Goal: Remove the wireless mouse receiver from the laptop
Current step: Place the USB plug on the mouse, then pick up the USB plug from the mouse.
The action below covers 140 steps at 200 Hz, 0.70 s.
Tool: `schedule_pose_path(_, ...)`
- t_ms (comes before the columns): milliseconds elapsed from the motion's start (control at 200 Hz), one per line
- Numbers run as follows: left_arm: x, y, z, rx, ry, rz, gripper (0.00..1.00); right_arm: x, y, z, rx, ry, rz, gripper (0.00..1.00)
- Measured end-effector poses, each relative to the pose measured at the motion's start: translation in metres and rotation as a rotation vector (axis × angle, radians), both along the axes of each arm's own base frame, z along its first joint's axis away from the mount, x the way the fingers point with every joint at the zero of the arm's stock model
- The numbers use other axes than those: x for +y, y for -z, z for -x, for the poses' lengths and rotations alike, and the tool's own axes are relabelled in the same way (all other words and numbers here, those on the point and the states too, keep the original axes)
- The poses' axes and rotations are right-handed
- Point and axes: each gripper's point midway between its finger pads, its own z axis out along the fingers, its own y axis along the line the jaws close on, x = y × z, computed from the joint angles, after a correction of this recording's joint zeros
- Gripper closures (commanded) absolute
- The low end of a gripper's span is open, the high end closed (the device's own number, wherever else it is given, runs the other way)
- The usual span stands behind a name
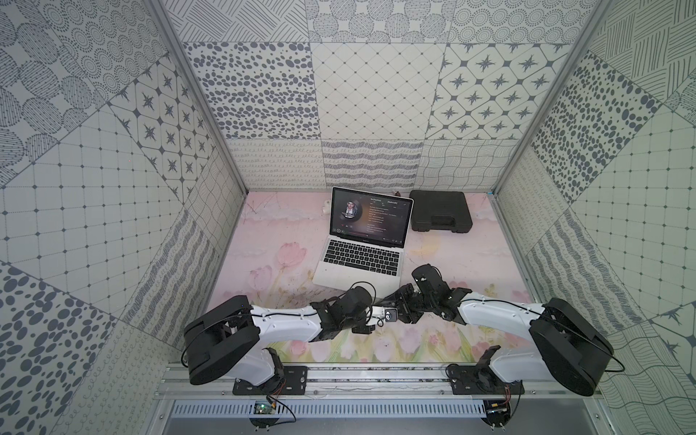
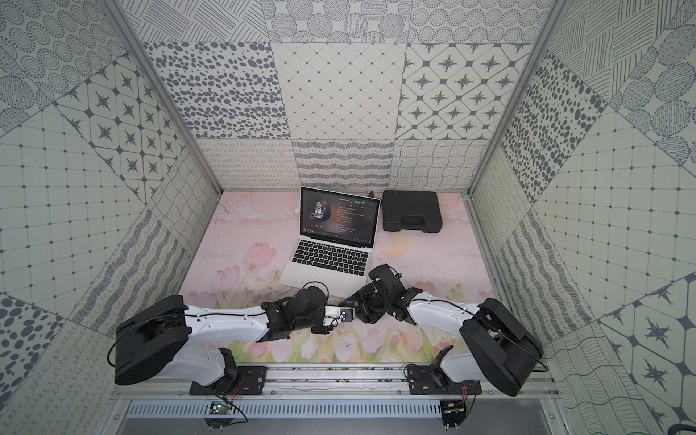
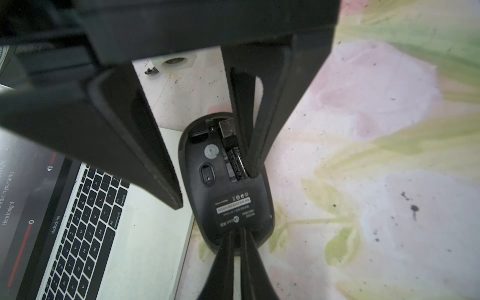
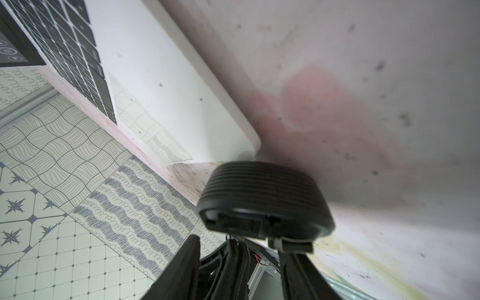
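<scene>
The laptop (image 1: pixel 361 260) is sitting on the surface (image 1: pixel 263 244) toward its back edge, about midway across, and the case (image 1: pixel 440 211) is lying just right of it, toward the back right corner. My left gripper (image 3: pixel 240 249) is holding the mouse (image 3: pixel 228 187) just off the laptop's front right corner, and the wireless mouse receiver (image 3: pixel 227 130) is lying in the mouse's underside bay, beside the battery (image 3: pixel 235 163).

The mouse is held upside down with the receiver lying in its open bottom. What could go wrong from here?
The left gripper pinches only the end of the mouse, so it could tilt or slip and spill the wireless mouse receiver. One finger of the open right gripper sits inside the mouse's open underside beside the receiver and might snag it on withdrawal.
</scene>
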Motion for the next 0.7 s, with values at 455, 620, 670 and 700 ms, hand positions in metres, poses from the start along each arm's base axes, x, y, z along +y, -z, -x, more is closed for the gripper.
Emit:
schedule_pose_path(455, -0.001, 0.002, 0.000, 0.002, 0.001, -0.001, 0.88, -0.007, -0.037, 0.007, -0.048, -0.001, -0.037, 0.37)
schedule_pose_path(620, -0.001, -0.002, -0.002, -0.005, -0.003, 0.010, 0.72, -0.013, -0.048, 0.004, -0.071, 0.019, -0.049, 0.37)
schedule_pose_path(670, -0.001, -0.006, -0.003, -0.008, -0.012, 0.023, 0.66, -0.018, -0.050, 0.000, -0.081, 0.034, -0.048, 0.37)
schedule_pose_path(700, -0.001, -0.010, -0.004, -0.012, -0.016, 0.034, 0.61, -0.021, -0.052, -0.003, -0.090, 0.040, -0.045, 0.37)
